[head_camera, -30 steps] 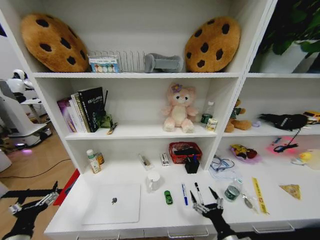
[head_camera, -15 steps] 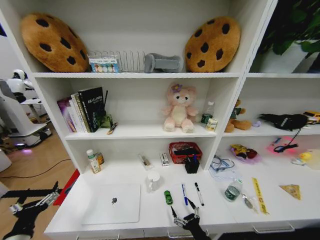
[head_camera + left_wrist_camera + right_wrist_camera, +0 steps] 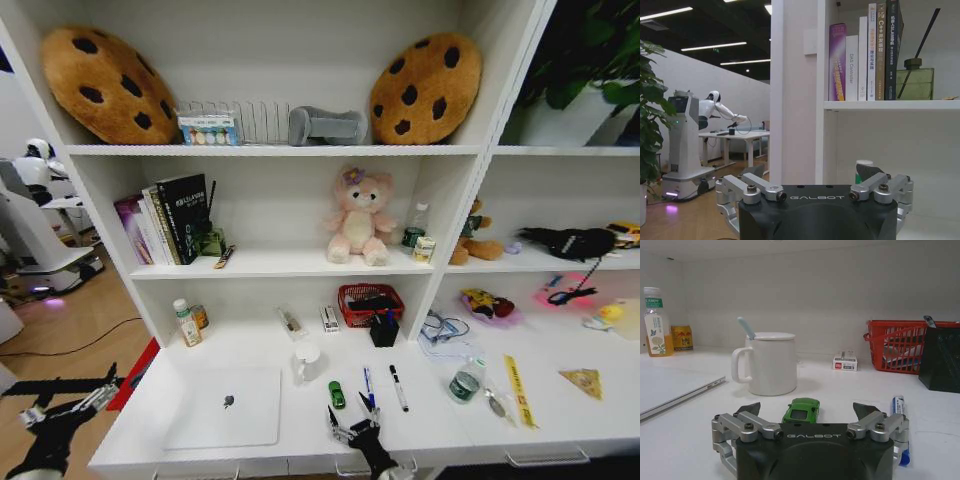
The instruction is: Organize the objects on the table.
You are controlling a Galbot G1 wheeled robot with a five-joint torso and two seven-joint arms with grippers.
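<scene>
green toy car (image 3: 337, 394) — nose toward right gripper (image 3: 352, 422)

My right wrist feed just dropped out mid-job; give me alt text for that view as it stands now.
The right gripper, jaws open, sits low over the white table pointing at a tiny green toy car just ahead, with a blue pen beside one finger. Behind the car stands a white lidded mug; a silver laptop, a drink bottle, a drink can, a red basket and a black pen holder lie farther off.

The right tool (image 3: 810, 412) hides the green toy car's (image 3: 801, 410) near end and part of the blue pen (image 3: 898, 405); the laptop (image 3: 675, 392) is cut off by the picture's edge.
</scene>
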